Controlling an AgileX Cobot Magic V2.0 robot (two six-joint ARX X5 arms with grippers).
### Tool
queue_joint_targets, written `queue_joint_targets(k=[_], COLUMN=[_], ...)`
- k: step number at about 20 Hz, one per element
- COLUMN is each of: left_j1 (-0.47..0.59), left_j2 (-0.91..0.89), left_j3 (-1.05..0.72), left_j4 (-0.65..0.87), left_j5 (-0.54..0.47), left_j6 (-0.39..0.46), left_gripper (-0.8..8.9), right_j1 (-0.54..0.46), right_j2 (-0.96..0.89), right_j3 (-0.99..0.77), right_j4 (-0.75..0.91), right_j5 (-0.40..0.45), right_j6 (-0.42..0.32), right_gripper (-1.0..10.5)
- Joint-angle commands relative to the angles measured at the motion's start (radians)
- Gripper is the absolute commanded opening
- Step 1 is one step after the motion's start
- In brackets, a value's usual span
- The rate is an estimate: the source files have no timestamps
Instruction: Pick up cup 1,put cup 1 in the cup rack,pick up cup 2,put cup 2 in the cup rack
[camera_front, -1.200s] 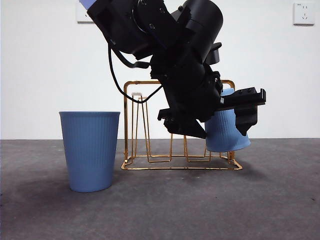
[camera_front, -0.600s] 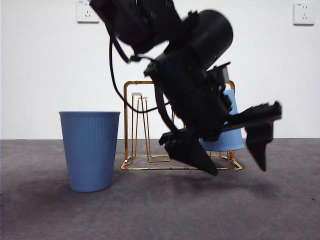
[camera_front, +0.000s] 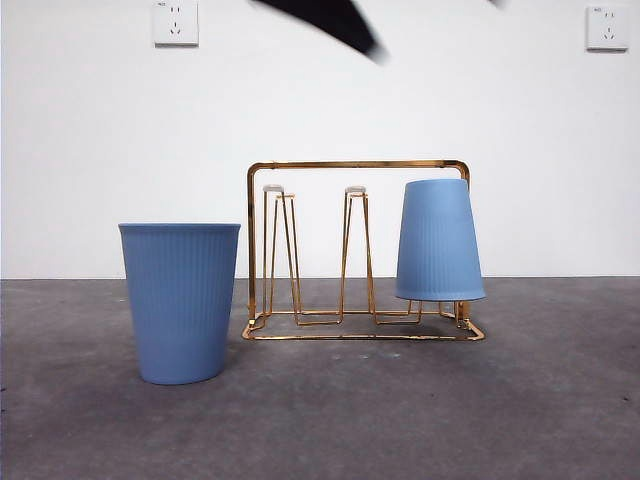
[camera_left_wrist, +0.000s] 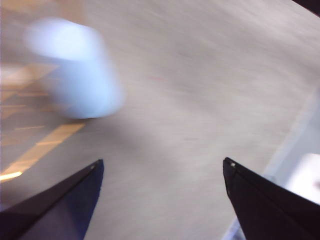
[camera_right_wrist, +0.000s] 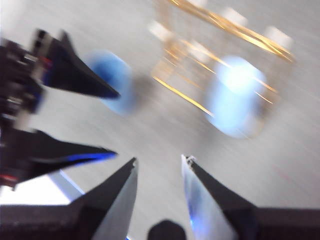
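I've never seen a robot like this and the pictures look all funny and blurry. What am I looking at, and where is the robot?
The robot has two arms, each ending in a gripper: two black jaws that pinch, like fingers.

One picture comes from a low camera looking across the table. It shows a gold wire cup rack with one blue cup sitting upside down on it. A second blue cup stands on the table beside the rack, the right way up. The arms are almost out of sight; only a black tip shows at the top.

The other two pictures come from cameras on the robot's wrists. They are blurry. The left gripper is wide open and empty. The right gripper is open and empty too.
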Motion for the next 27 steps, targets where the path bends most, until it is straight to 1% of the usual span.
queue_joint_targets(k=[1,3,4,6,7,9,11,12,14,16,18,20,22,25,27], left_j1=[-0.001,-0.001,-0.001,-0.001,-0.001,-0.001,-0.001,-0.001,-0.001,-0.001,-0.001,-0.001,-0.001,-0.001,-0.001], left_j2=[-0.129,-0.239,-0.290,-0.381,-0.421,-0.484,-0.527,-0.547,-0.570,-0.579,-0.579,-0.576,-0.575,-0.575,-0.574], left_j3=[-0.006,-0.006,-0.006,-0.006,-0.006,-0.006,-0.006,-0.006,-0.006,-0.006,-0.006,-0.006,-0.006,-0.006,-0.006], left_j4=[-0.138,-0.251,-0.301,-0.377,-0.405,-0.446,-0.484,-0.507,-0.539,-0.554,-0.558,-0.558,-0.558,-0.554,-0.546], left_j5=[-0.105,-0.191,-0.224,-0.265,-0.279,-0.307,-0.318,-0.317,-0.317,-0.315,-0.315,-0.314,-0.312,-0.311,-0.308], left_j6=[0.021,0.010,-0.008,-0.040,-0.053,-0.069,-0.082,-0.092,-0.097,-0.103,-0.103,-0.103,-0.103,-0.114,-0.115], left_gripper=[4.04,4.04,4.04,4.04,4.04,4.04,4.04,4.04,4.04,4.04,4.04,4.04,4.04,4.04,4.04], right_j1=[0.004,0.021,0.036,0.077,0.098,0.136,0.172,0.189,0.214,0.228,0.234,0.235,0.235,0.235,0.235], right_j2=[0.072,0.159,0.206,0.304,0.352,0.453,0.547,0.596,0.673,0.737,0.790,0.831,0.863,0.901,0.913], right_j3=[-0.005,-0.005,-0.005,-0.005,-0.005,-0.004,-0.004,-0.004,-0.004,-0.004,-0.003,-0.002,-0.002,-0.002,-0.002], right_j4=[0.096,0.176,0.212,0.281,0.315,0.390,0.453,0.478,0.501,0.522,0.554,0.596,0.624,0.655,0.682], right_j5=[-0.113,-0.174,-0.180,-0.180,-0.179,-0.175,-0.145,-0.115,-0.055,-0.022,-0.007,-0.001,0.021,0.029,0.029], right_j6=[0.058,0.090,0.106,0.135,0.146,0.182,0.215,0.230,0.234,0.239,0.257,0.284,0.294,0.301,0.301], right_gripper=[1.6,1.7,1.8,3.5,4.0,4.1,4.1,4.1,4.1,4.1,4.1,4.1,4.0,2.6,1.4])
